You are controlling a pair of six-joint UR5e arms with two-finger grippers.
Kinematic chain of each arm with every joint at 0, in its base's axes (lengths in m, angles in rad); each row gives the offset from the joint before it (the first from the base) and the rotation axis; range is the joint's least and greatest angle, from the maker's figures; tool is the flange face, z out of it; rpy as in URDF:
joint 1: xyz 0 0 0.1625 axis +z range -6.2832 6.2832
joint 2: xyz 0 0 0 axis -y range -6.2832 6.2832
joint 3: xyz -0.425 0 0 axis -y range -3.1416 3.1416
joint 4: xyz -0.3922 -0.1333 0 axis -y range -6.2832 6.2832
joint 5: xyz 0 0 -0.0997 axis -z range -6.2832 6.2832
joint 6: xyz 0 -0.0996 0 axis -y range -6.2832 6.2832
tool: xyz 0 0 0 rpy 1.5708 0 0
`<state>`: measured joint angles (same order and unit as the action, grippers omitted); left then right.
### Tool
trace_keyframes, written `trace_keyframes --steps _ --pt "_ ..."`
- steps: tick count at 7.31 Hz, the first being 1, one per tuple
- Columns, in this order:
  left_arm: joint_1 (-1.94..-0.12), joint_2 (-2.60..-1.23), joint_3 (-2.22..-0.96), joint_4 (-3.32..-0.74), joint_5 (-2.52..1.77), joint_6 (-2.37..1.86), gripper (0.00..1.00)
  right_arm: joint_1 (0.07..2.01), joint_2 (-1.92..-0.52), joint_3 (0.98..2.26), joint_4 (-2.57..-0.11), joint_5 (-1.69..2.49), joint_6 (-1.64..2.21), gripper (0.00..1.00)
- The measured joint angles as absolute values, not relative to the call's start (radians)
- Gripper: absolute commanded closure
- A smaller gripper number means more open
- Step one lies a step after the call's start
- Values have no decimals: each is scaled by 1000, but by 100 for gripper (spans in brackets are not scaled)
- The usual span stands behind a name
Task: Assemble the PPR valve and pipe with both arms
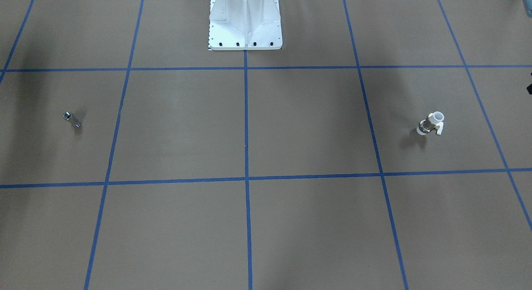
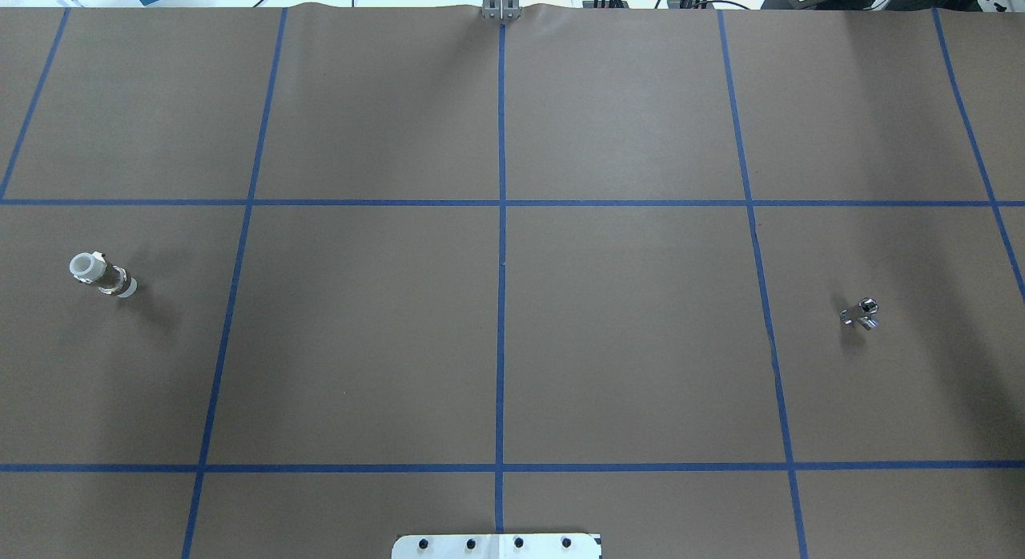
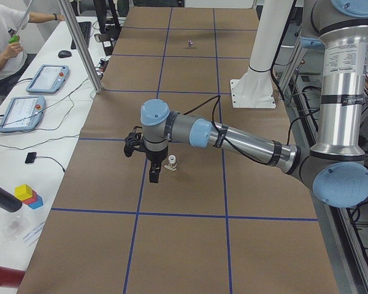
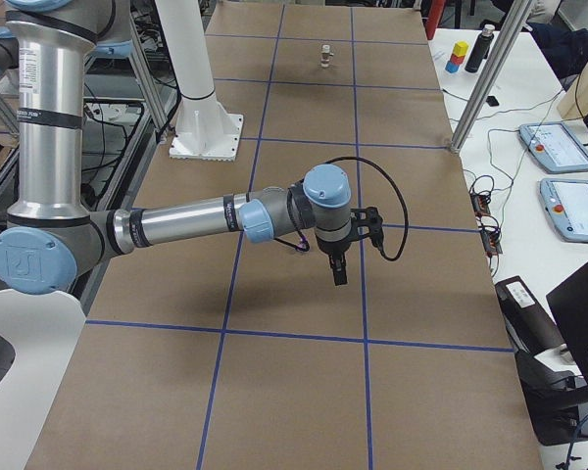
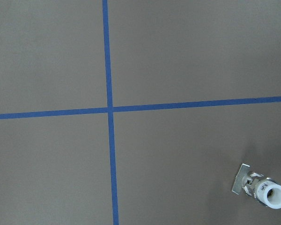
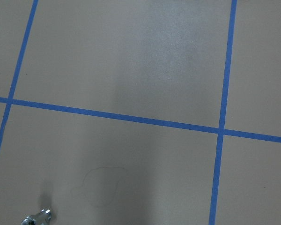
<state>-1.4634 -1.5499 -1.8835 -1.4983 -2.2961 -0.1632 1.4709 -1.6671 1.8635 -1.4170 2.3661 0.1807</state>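
The stubby white-ended, brass-middled PPR valve stands on the brown table at the robot's left, well apart from the shiny silver pipe. Whether the black left gripper or right gripper is spread cannot be told.

Brown table — blue grid, seemingly white desks

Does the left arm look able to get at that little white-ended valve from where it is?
Probably yes. The left gripper hangs close by the PPR valve, which stands upright and alone on the table; nothing shows between them.
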Motion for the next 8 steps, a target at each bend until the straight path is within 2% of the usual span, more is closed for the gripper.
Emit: trace_keyframes --steps 8 --pt "-1408 -1555 -1893 -1504 -2303 -176 0 1470 -1672 1819 -1403 2366 174 1"
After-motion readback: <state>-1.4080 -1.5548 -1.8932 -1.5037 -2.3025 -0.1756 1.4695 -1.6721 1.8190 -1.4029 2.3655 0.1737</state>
